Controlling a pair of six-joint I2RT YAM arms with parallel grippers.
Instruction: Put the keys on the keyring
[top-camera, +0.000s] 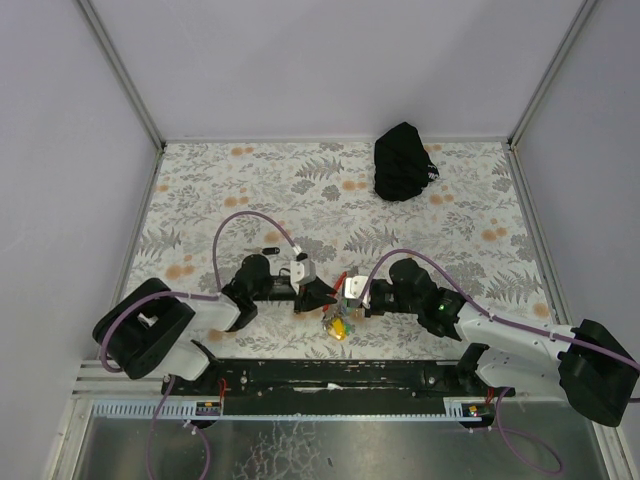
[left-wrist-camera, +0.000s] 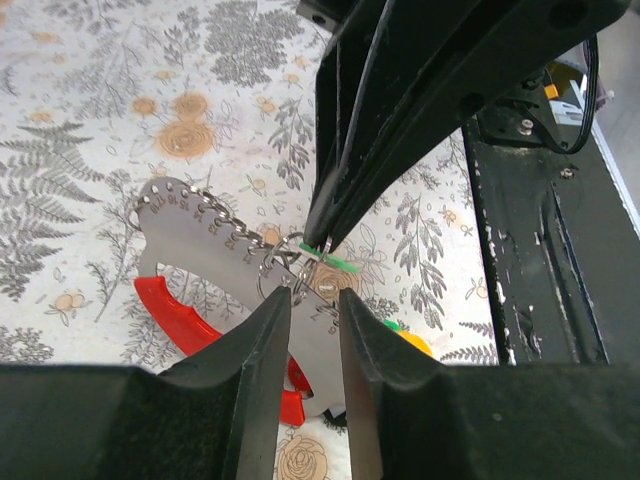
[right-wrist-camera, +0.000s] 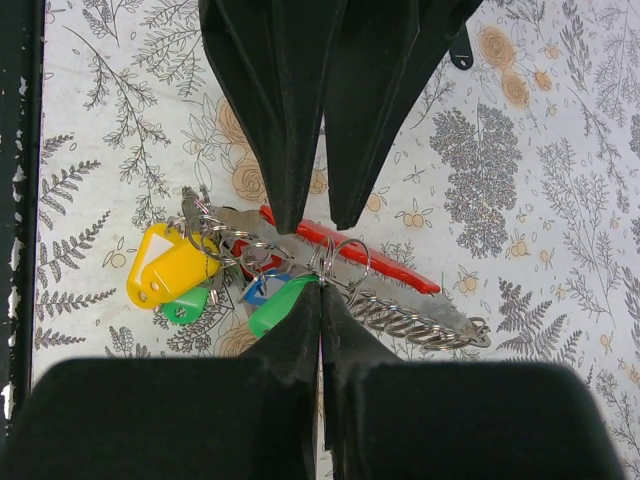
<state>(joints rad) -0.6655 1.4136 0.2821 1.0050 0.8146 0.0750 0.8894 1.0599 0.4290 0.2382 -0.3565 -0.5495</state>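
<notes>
Closest in, my right gripper (right-wrist-camera: 320, 292) is pressed together on the green-tagged key (right-wrist-camera: 278, 306). The tag sticks out to one side and the metal end is hidden between the pads. I read this as the threading step, so what I want is a firm pinch and a slow, small feed. That means bringing the key's hole to the split of the ring (right-wrist-camera: 347, 260), then turning it along the coil rather than shoving.

The ring sits just beyond my right fingertips, all but touching them, so the travel is short.

Facing me, my left gripper (right-wrist-camera: 318, 224) points in from the opposite side, fingers a little apart, straddling the middle of the keyring (right-wrist-camera: 250, 250). I can't make out that it clamps anything. It ought to close on the ring or the silvery plate (left-wrist-camera: 190, 240) to steady the bunch, or the lot may swing in the air.

The blue tag (right-wrist-camera: 262, 290) is just beside the green one, and I can't tell whether it's threaded. The yellow tag (right-wrist-camera: 170, 265) lies toward my bases. The red strap (right-wrist-camera: 395, 270) and chain (right-wrist-camera: 410, 322) trail the other way, held up off the bench. That chain could snag a fingertip.

Farther out, the small black oblong piece (right-wrist-camera: 460, 47) lies well apart. At the far end sits a dark bundle (top-camera: 402, 162). Neither matters here.
</notes>
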